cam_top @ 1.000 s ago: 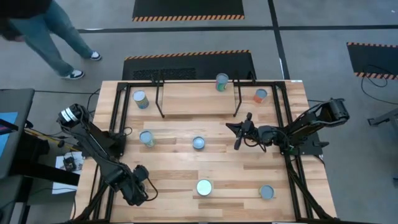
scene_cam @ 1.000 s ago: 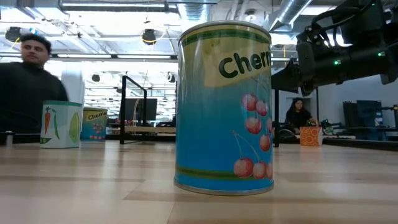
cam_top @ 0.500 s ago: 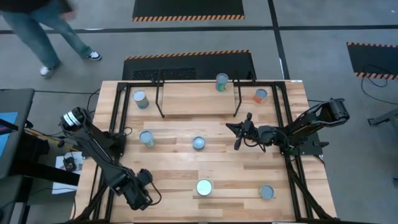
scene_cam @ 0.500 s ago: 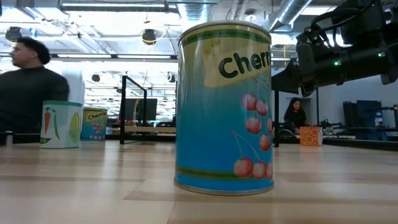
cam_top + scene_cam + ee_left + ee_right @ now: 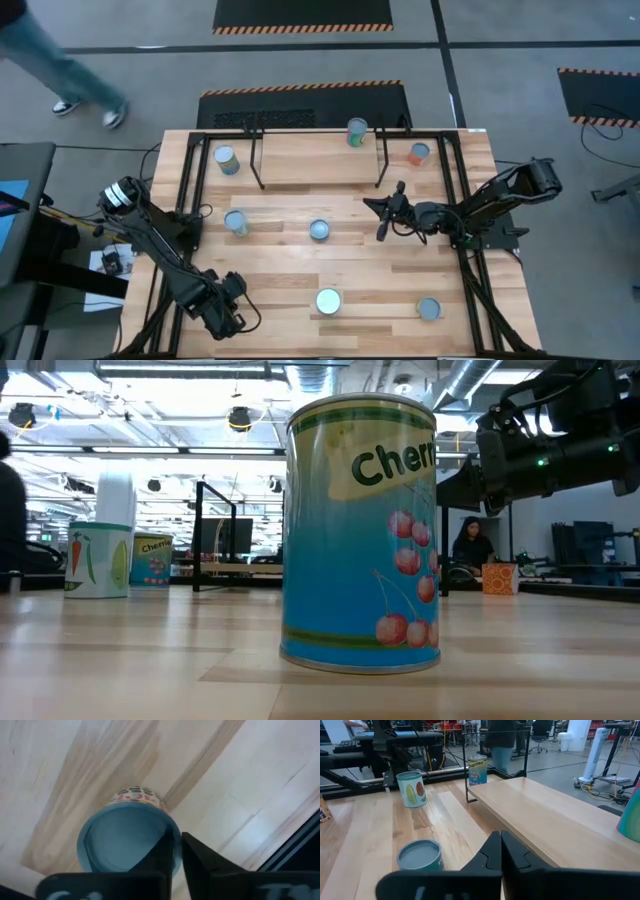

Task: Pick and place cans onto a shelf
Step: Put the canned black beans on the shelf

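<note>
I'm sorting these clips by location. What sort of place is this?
Probably a robotics lab in an open industrial hall. Hazard-striped mats lie on a grey concrete floor, exposed ducts and strip lights run overhead, and a person sits at a workstation beyond the wooden table.

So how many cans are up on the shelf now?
1: the can at the shelf's far right end. Seven others stand on the table; one is hidden from above by the left gripper.
</note>
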Tool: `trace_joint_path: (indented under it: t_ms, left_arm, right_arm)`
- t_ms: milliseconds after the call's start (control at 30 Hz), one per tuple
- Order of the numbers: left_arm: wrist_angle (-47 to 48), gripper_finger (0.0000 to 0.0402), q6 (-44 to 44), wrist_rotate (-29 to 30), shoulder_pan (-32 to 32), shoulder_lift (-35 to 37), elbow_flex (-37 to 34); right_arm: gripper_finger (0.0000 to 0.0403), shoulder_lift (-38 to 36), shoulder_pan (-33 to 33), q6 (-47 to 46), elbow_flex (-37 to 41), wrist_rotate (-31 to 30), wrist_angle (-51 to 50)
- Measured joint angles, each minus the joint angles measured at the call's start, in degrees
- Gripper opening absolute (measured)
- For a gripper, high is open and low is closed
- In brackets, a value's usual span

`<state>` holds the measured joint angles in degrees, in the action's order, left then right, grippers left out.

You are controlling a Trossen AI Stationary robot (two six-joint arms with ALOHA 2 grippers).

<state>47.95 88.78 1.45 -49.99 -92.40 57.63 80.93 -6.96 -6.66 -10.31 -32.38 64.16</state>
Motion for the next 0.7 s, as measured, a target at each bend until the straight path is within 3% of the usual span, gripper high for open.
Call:
trace_joint_path:
  t_ms: [133,267,433,700]
  left_arm:
    - [-0.51,0.0007,-7.24,2.19,3.49,0.57,1.48]
    - [1.0,0.0004,-20.05,6.52,11.96,3.62,6.43]
    - [2.63,0.0004,-40.38,8.37,27.17,6.7,11.2]
    - [-1.84,0.0003,-71.44,3.62,53.3,3.92,21.33]
  right_arm:
    - [0.0008,0.0,0.0,0.02,0.0,-0.24,-0.57]
    - [0.0008,0.0,0.65,-0.31,0.0,-0.38,-1.45]
    - [0.0008,0.02,1.62,-0.94,0.0,-0.48,-3.65]
    - [0.0008,0.02,1.45,-1.37,0.02,-0.46,-5.79]
